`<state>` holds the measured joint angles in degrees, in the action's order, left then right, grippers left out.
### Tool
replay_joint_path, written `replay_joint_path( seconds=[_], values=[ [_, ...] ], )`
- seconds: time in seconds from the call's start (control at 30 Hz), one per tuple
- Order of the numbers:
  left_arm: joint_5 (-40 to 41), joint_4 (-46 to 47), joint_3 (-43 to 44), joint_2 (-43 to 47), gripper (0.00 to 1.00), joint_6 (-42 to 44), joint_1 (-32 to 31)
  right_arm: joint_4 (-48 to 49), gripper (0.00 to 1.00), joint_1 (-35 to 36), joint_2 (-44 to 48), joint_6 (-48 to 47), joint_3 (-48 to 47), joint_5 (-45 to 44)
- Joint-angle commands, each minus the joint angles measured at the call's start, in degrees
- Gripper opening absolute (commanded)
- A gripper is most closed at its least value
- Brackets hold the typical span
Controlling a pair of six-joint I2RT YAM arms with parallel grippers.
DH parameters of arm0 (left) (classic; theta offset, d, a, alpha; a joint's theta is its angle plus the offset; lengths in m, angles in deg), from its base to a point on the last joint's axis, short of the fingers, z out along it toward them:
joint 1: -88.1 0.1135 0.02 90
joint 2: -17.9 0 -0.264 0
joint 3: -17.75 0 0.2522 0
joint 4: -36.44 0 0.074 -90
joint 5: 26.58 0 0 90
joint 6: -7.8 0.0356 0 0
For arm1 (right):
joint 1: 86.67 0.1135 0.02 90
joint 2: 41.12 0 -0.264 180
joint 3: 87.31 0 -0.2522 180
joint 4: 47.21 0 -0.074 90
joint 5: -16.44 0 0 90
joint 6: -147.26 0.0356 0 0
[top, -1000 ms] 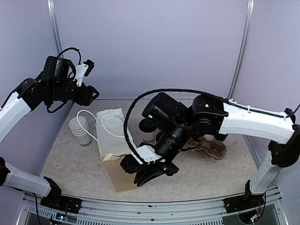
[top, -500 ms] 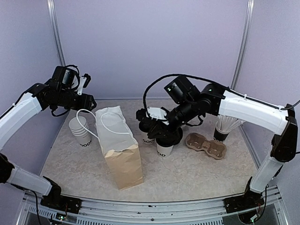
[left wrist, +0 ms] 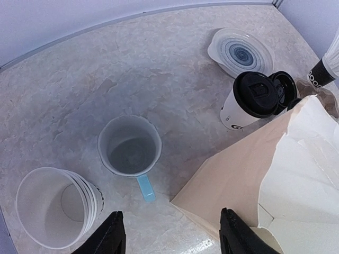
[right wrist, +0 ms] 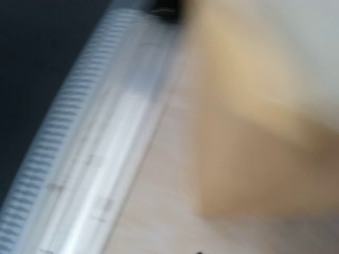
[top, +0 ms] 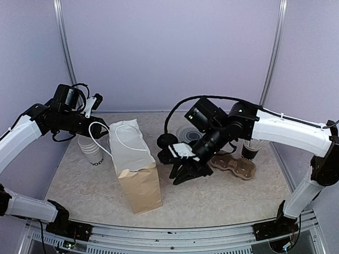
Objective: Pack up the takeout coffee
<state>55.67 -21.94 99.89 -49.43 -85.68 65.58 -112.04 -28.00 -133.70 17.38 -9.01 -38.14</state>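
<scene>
Brown paper bag (top: 139, 182) stands upright on the table (top: 238, 196), with the lidded takeout coffee (left wrist: 249, 101) just beside its right edge, outside it. The left gripper (left wrist: 169, 225) hovers with fingers spread, holding nothing. The right gripper (top: 184, 170) is raised before the cup, and I cannot tell how its jaws stand.

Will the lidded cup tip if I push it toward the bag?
Likely, if pushed high: the cup is tall and tapers to a narrow base, so push low. Its paper wall looks thin and may dent under a hard squeeze. The lid hides the contents, so its weight is unclear.
</scene>
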Motion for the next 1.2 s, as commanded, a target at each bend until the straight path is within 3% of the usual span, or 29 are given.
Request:
replay_joint_path(
  seconds=[0.0,0.07,0.17,0.27,0.4,0.5,0.77,1.17],
  values=[
    [3.6,0.4,-0.4,0.8,0.60,-1.9,0.4,-3.6,0.20,11.2,-1.6,-2.6,-0.4,-0.1],
    [7.4,2.6,-0.6,0.3,0.64,-3.4,0.5,-0.4,0.17,12.9,-3.5,1.1,-2.5,-1.9],
    [6.8,8.1,-0.4,-1.0,0.65,-4.2,1.0,2.9,0.16,13.0,-5.9,5.0,-5.0,-1.7],
    [0.5,10.6,2.9,-5.9,0.62,-3.7,3.0,6.2,0.14,13.0,-7.6,9.3,-6.0,-5.1],
    [-7.4,7.4,7.4,-14.3,0.56,-2.3,4.1,9.6,0.10,12.1,-8.0,13.0,-5.4,-14.3],
    [-11.1,5.2,7.4,-17.2,0.52,-0.7,4.1,11.4,0.09,9.2,-7.2,14.8,-4.7,-16.5],
    [-18.6,4.6,0.7,-8.7,0.50,0.5,3.9,11.8,0.10,1.0,-4.6,15.0,-4.3,-15.9],
    [-17.8,-1.2,-5.0,0.2,0.47,-4.2,2.8,10.5,0.15,-3.8,-3.8,13.9,-4.0,-15.0]
  ],
)
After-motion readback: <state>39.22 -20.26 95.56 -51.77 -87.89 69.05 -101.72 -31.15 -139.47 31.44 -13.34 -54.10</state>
